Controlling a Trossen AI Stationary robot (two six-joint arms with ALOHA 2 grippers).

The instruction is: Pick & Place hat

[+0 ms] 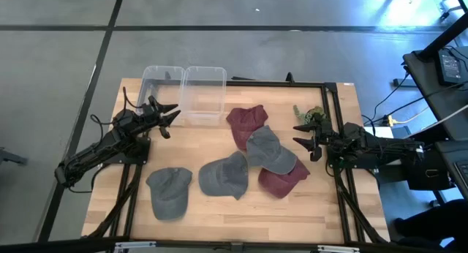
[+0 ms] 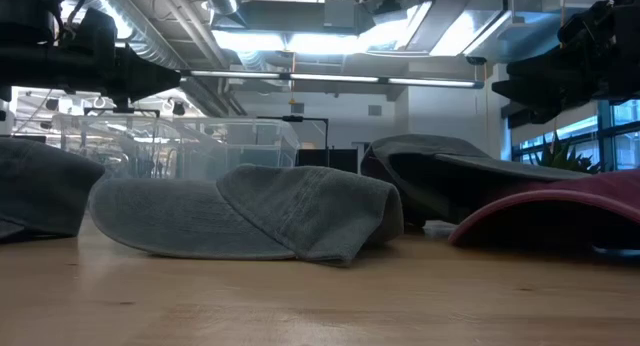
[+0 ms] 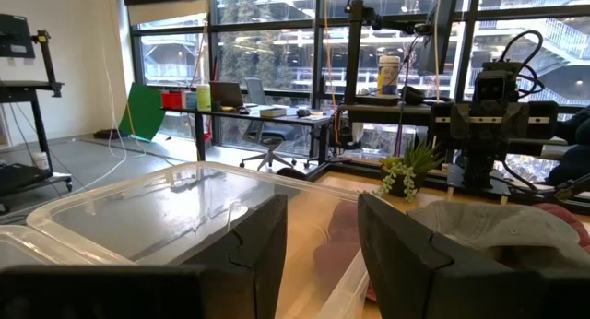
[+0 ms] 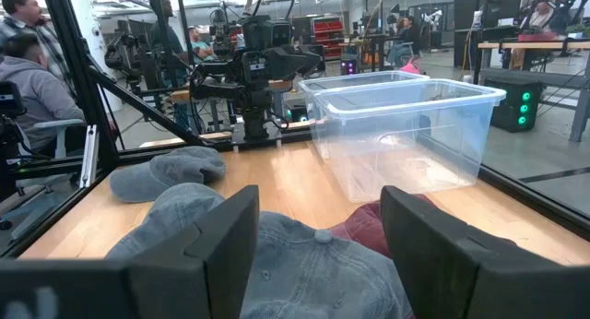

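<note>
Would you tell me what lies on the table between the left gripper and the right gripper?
In the high view, two clear bins sit by the left gripper; a maroon cap and a grey cap lie nearer the open right gripper.

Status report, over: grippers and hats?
Left gripper open, empty, by the bins. Right gripper open, empty, beside hats. Nothing blocking.

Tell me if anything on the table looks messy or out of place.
Nothing is spilled or damaged. The caps are untidy: one grey cap overlaps two maroon caps, with another grey cap alongside. A third grey cap lies apart. Both clear bins look empty.
</note>
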